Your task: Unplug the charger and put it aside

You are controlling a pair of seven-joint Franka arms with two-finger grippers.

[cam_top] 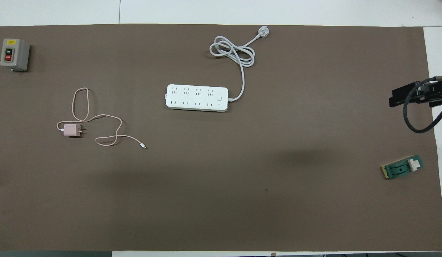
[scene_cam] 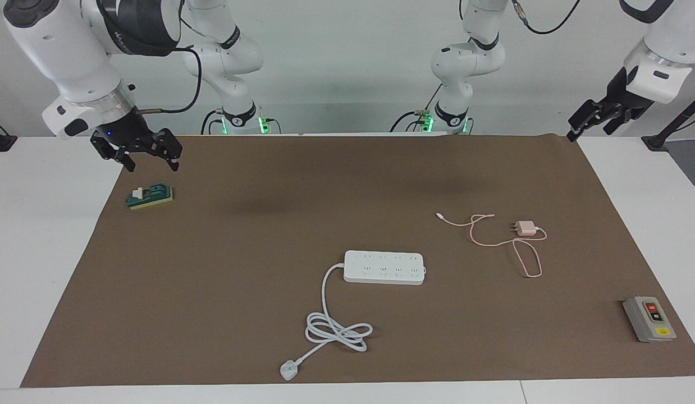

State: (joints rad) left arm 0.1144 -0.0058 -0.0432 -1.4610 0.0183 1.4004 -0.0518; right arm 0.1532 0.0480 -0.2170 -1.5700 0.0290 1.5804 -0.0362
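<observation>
Charger (scene_cam: 527, 228) lies loose on brown mat (scene_cam: 269, 235), unplugged, toward left arm's end of surface, prongs pointing toward power strip (scene_cam: 384, 267), well apart from it. Pink cable (scene_cam: 524, 261) in loose loops beside it. Left claw (scene_cam: 590, 120) raised at mat's left edge, about midway along, fingers spread, holding nothing. Right claw (scene_cam: 151, 152) hangs farther from robots than green switch block (scene_cam: 150, 196), fingers apart, empty. Grey button box (scene_cam: 649, 319) at mat edge, farther from robots than charger.
</observation>
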